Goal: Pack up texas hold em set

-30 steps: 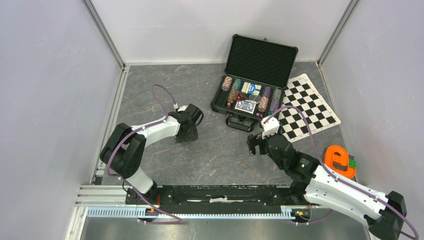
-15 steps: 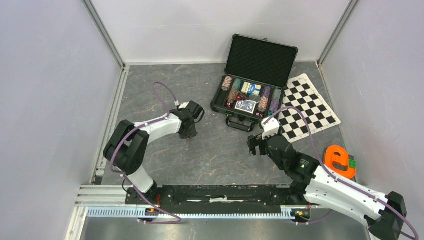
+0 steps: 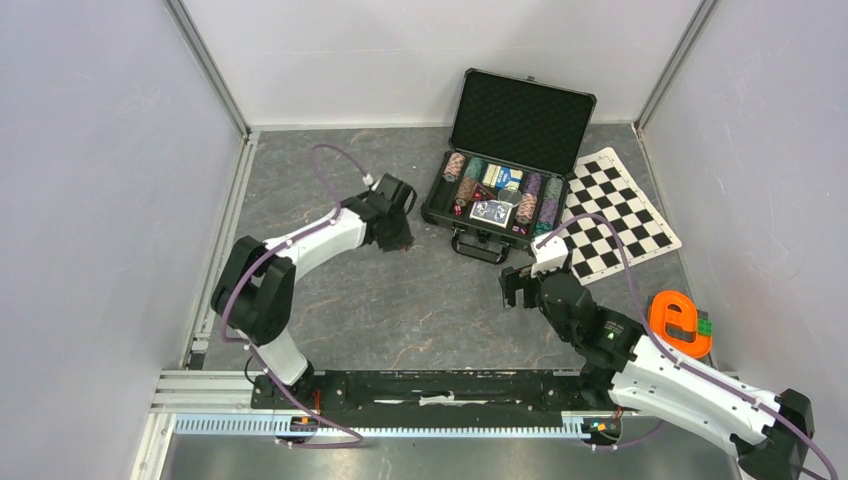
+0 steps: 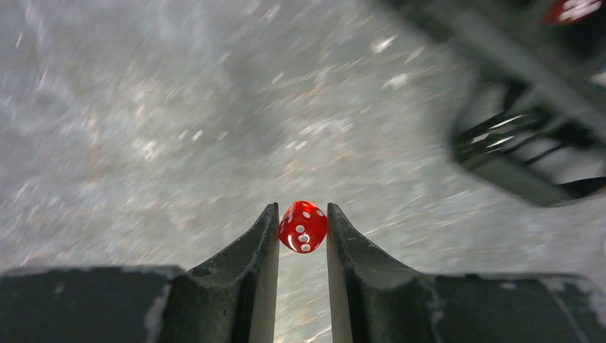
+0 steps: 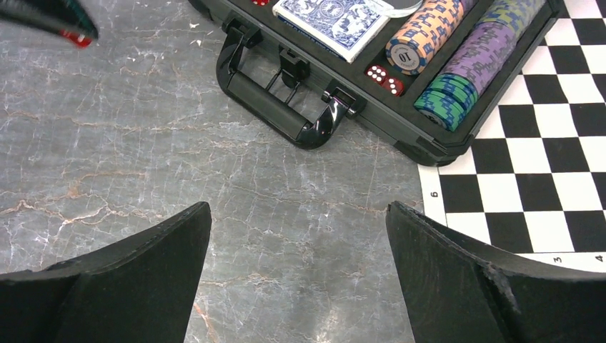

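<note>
Closer to the case (image 3: 522,122), left fingers (image 4: 250,264) pinch the red die (image 4: 303,226).

Left wrist bg = all motion blur, case handle (image 4: 500,175) barely readable. Right wrist: card deck (image 5: 336,21) cut off by top edge.

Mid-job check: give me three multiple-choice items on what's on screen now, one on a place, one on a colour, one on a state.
1. Where does the black-and-white checkered mat lie relative to the black rectangular hard case?
A) to its left
B) to its right
C) on its lid

2. What colour is the small die held in the left gripper?
A) blue
B) red
C) green

3. The right gripper is:
A) shut on a chip
B) shut on nothing
C) open, holding nothing

Answers:
1 B, the top view shows the mat at the case's right side.
2 B, the left wrist view shows it red with white pips.
3 C, its jaws stand wide apart with nothing between them.
</note>
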### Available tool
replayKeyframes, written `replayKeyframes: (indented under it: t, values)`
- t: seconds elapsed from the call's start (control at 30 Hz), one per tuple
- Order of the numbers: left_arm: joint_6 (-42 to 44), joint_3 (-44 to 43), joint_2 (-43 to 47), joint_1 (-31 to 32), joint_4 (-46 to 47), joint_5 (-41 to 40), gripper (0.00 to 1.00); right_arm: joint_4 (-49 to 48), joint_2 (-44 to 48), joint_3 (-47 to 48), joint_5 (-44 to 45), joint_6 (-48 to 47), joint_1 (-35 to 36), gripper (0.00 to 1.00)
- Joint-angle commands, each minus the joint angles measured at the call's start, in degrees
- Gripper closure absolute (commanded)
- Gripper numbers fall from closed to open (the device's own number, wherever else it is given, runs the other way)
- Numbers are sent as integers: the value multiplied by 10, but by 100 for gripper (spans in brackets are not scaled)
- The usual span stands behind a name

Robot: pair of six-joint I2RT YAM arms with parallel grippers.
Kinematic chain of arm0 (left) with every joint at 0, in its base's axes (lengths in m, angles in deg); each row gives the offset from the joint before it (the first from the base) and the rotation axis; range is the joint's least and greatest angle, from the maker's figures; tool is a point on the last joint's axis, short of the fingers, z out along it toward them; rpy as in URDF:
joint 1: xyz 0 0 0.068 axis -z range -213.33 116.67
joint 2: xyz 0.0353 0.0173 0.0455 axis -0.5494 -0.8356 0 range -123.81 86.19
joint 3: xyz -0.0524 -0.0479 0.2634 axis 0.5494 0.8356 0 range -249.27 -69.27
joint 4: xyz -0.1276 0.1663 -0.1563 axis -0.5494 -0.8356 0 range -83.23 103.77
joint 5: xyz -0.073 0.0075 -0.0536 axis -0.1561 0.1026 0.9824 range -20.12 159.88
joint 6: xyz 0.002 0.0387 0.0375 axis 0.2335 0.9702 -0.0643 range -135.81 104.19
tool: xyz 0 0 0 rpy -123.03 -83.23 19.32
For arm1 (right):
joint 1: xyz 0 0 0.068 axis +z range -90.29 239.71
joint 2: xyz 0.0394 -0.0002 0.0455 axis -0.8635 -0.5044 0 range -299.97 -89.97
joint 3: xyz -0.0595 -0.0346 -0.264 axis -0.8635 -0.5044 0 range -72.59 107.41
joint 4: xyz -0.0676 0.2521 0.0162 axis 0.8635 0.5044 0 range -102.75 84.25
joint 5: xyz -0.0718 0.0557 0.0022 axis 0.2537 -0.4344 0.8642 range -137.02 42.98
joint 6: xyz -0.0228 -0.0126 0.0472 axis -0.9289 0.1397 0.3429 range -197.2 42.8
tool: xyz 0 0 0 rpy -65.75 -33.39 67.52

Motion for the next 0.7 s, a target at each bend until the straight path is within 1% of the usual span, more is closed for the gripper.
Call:
replayKeyframes:
  t: [0.0, 0.13, 0.17, 0.2, 0.3, 0.53, 0.67]
  values:
    - [18, -98, -36, -1, 37, 46, 82, -24, 15, -5, 29, 10, 2, 2]
    - [10, -170, -87, -1, 49, 77, 82, -24, 31, -10, 49, 12, 2, 2]
    - [8, -191, -99, -1, 48, 95, 82, -24, 35, -11, 54, 12, 2, 2]
    - [6, -215, -111, -1, 43, 95, 82, -23, 39, -11, 59, 13, 2, 2]
    - [4, -258, -139, -1, 43, 82, 82, -23, 52, -16, 70, 10, 2, 2]
    - [17, -364, -218, -3, 29, 2, 83, -27, 46, -14, 94, -2, 2, 2]
    - [27, -430, -274, -7, 1, 0, 83, -32, 36, -10, 102, -12, 2, 2]
